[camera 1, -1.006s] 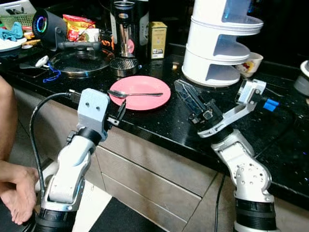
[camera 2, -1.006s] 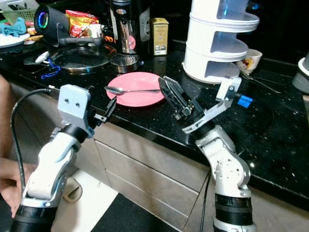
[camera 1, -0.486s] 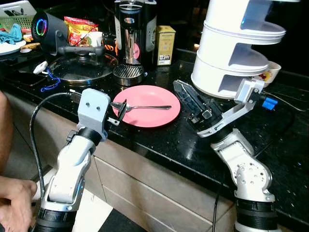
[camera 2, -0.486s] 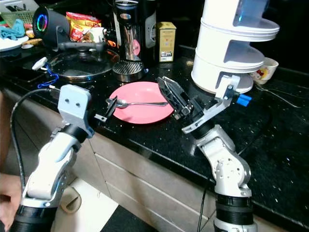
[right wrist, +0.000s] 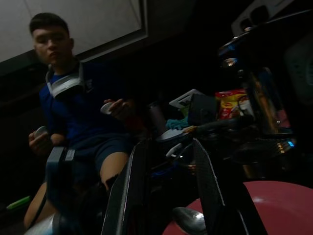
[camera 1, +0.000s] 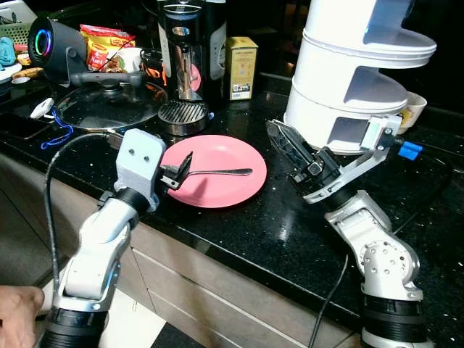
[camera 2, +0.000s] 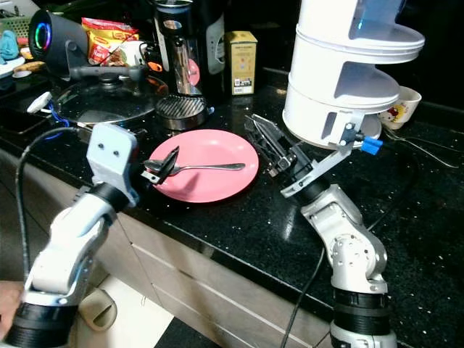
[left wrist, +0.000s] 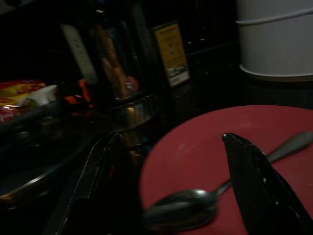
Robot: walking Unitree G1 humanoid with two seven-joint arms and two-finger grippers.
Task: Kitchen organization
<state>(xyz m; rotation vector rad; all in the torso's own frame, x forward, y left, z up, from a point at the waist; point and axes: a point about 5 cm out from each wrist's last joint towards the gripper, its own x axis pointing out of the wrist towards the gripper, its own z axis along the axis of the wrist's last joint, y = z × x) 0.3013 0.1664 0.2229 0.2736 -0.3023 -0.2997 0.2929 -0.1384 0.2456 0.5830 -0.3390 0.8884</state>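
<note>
The left arm rises from below the worktop (camera 1: 239, 239) edge, bent at the elbow, with its left pincer (camera 1: 179, 171) level at the near-left rim of the pink plate (camera 1: 217, 190). Its two black fingers (left wrist: 259, 186) are spread apart, one on each side of the bowl of the spoon (camera 1: 217, 172), and they do not yet close on it.

The right arm stands bent on the right side, its forearm leaning up and toward the plate. The right pincer (camera 1: 286, 148) hangs above the worktop just beside the plate's right rim, its fingers slightly apart with nothing between them.

The spoon lies flat on the plate, its long axis running left to right, bowl toward the left pincer and handle tip toward the plate's right half.

The left wrist view shows the spoon's bowl close up between the spread fingers, near the plate's rim. The right wrist view looks across the plate and shows a seated person (right wrist: 73, 122) in dark blue beyond the worktop. A white tiered stand (camera 1: 355, 72) stands behind the right arm.
</note>
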